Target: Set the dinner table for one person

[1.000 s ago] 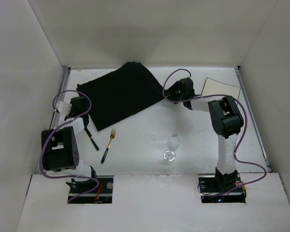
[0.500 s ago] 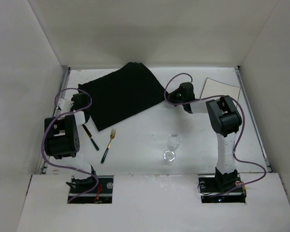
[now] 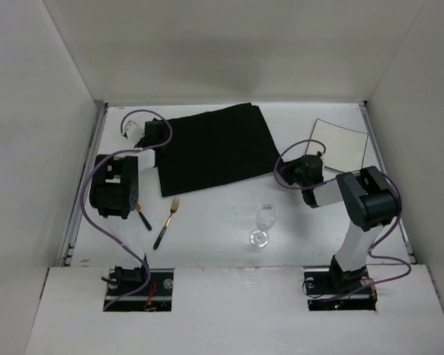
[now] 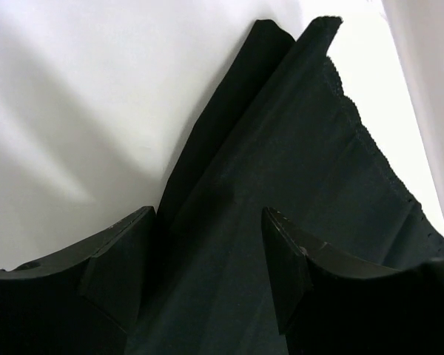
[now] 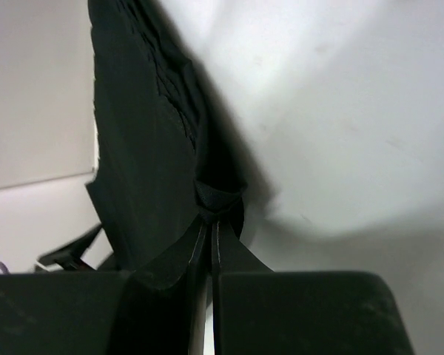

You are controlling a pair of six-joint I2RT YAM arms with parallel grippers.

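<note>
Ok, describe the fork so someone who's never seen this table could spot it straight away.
On the white table, find the black mat at the far middle. Just off its near left corner lies the fork, slanted, tines toward the mat. Its gold tines set it apart from the utensil to its left, half hidden under the left arm.

Cloth mat (image 3: pixel 214 148) is read as plain black, no pattern (only fold shadows). Dinner table (image 3: pixel 207 222) under it is seen as matte white. Near side of the mat: fork (image 3: pixel 167 222) is noted with a gold head and dark handle, knife (image 3: pixel 143 218) mostly dark, glass (image 3: pixel 263 222) clear. Right of the mat, a sheet (image 3: pixel 340 140) is seen as white with thin dark edging. Left arm (image 3: pixel 112 188) and right arm (image 3: pixel 370 200): black housings, white links. Cables (image 3: pixel 85 200) are purple. Walls (image 3: pixel 207 52) are off-white.
</note>
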